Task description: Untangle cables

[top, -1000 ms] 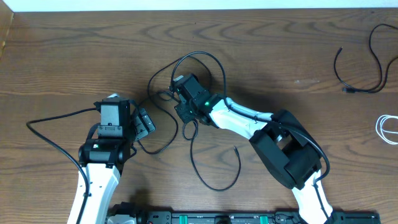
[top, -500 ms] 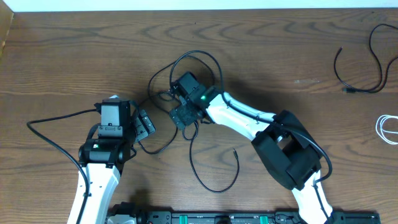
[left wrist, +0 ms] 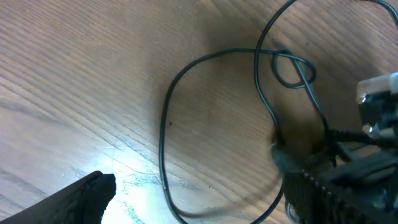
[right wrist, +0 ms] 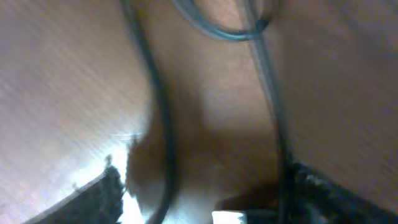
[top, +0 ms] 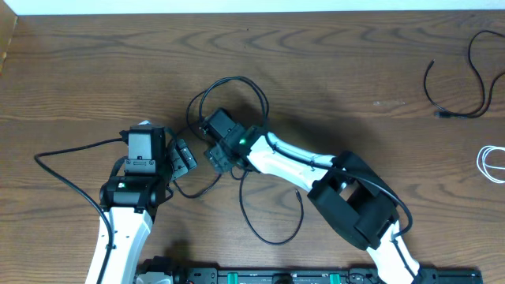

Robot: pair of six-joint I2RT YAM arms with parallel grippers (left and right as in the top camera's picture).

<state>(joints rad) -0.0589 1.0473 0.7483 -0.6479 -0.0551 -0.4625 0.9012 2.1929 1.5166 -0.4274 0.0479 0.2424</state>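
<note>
Lying looped on brown wooden surface: thin black cable. Spreading wide: left fingers. Standing apart, straddling cable strands: right fingers.

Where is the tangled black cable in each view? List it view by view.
Overhead: tangled black cable loops mid-table by the right gripper.
Left wrist: its big loop fills mid-frame.
Right wrist: blurred strands run top to bottom.
Shared landmark: the right gripper, right edge in left wrist, bottom corners in right wrist.
</note>
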